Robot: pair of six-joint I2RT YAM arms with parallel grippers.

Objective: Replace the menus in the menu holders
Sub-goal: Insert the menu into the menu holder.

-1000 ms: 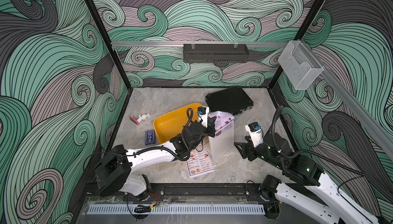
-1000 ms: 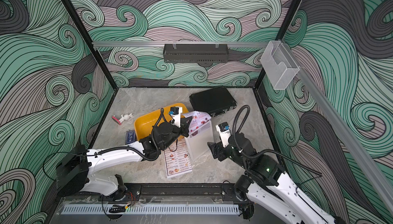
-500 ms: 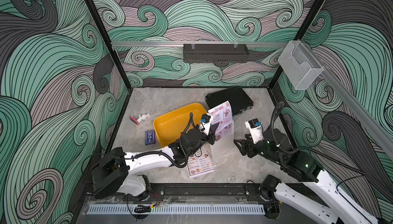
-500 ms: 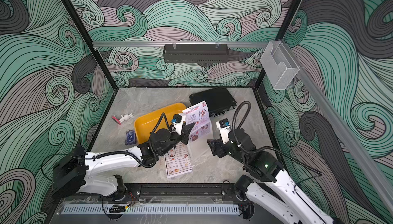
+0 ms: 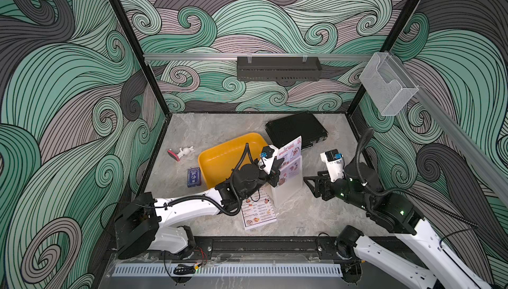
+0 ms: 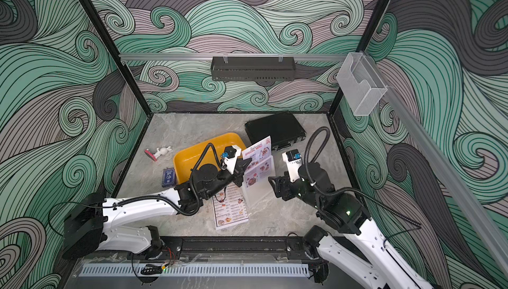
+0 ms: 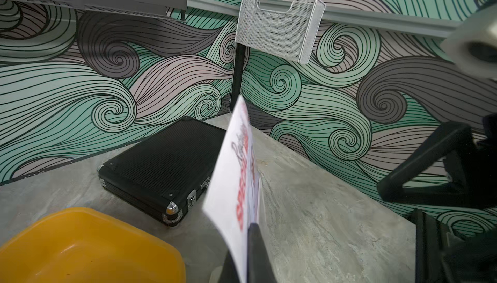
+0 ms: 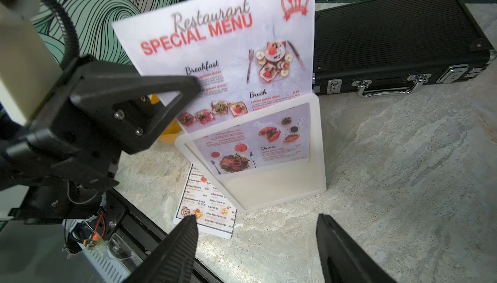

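Here, the SPECIAL MENU sheet (image 5: 290,147) stands half inside the menu holder (image 5: 287,194), with its long axis roughly upright. The left jaws are the nearer and pinch the sheet at its 9 o'clock edge. The right jaws hang wide and empty at the holder's 3 o'clock, apart from it. The other menu (image 5: 258,213) lies flat on the surface at 7 o'clock.

Flat menu (image 5: 259,214), 7 o'clock from holder (image 5: 287,195), lying partly hidden beneath left arm (image 5: 192,208); SPECIAL MENU (image 8: 228,39) fine print showing blurred.
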